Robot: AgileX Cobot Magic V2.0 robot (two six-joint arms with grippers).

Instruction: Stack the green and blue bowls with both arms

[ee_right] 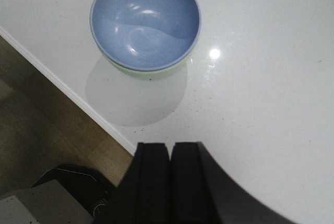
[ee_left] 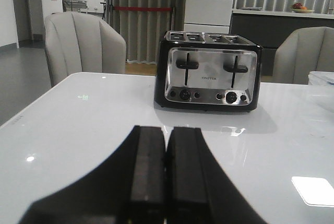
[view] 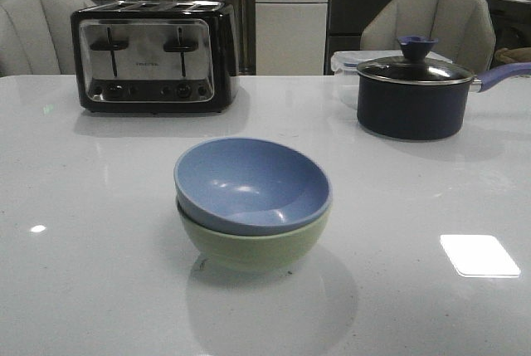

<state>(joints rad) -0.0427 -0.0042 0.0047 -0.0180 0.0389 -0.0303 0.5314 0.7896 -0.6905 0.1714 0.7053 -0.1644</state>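
The dusty blue bowl (view: pixel 251 182) sits nested inside the pale green bowl (view: pixel 257 246) at the middle of the white table, a little tilted. The stack also shows in the right wrist view, the blue bowl (ee_right: pixel 145 20) on top and a sliver of the green bowl (ee_right: pixel 151 72) under it. My left gripper (ee_left: pixel 166 130) is shut and empty, well above the table and facing the toaster. My right gripper (ee_right: pixel 171 145) is shut and empty, held above the table's near edge, apart from the bowls. Neither gripper shows in the front view.
A black and chrome toaster (view: pixel 153 57) stands at the back left, also in the left wrist view (ee_left: pixel 210 70). A dark lidded saucepan (view: pixel 412 95) with a purple handle stands at the back right, a clear plastic box (view: pixel 348 65) behind it. Chairs stand beyond the table (view: pixel 91 207).
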